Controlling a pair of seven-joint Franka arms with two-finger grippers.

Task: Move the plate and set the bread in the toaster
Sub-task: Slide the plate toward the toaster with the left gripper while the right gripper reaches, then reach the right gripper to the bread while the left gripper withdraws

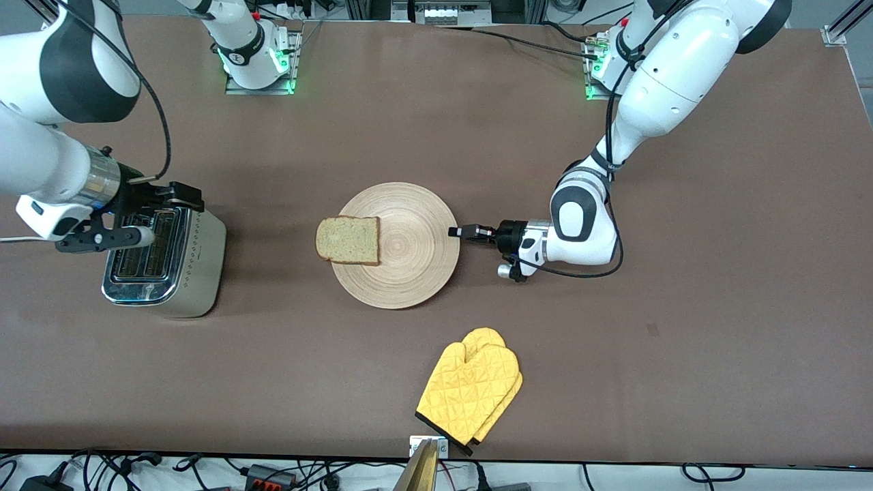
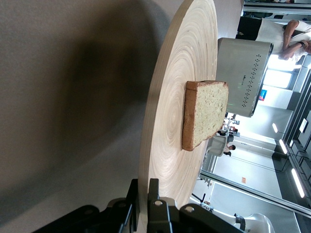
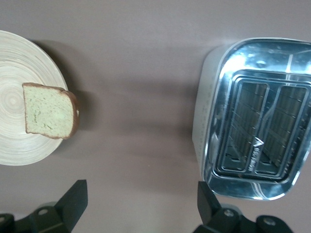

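The wooden plate (image 1: 409, 256) is held up a little above mid-table. The bread (image 1: 348, 240) lies flat on the plate's rim at the side toward the toaster and overhangs it a little. The cream and chrome toaster (image 1: 167, 262) stands at the right arm's end, its slots empty. My left gripper (image 1: 455, 232) is low at the plate's rim on the side away from the toaster. In the left wrist view its jaws (image 2: 143, 180) are shut on the rim of the plate (image 2: 165, 126), with the bread (image 2: 204, 114) farther along. My right gripper (image 1: 164, 217) is open and empty, up over the toaster's plate-side edge; the right wrist view (image 3: 142, 196) shows the toaster (image 3: 255, 126), the bread (image 3: 48, 116) and the plate (image 3: 14, 87).
A yellow quilted oven mitt (image 1: 470, 392) lies near the table's front edge, nearer to the front camera than the plate. The toaster's white cord (image 1: 13, 239) runs off toward the right arm's end. Bare brown table lies between the plate and the toaster.
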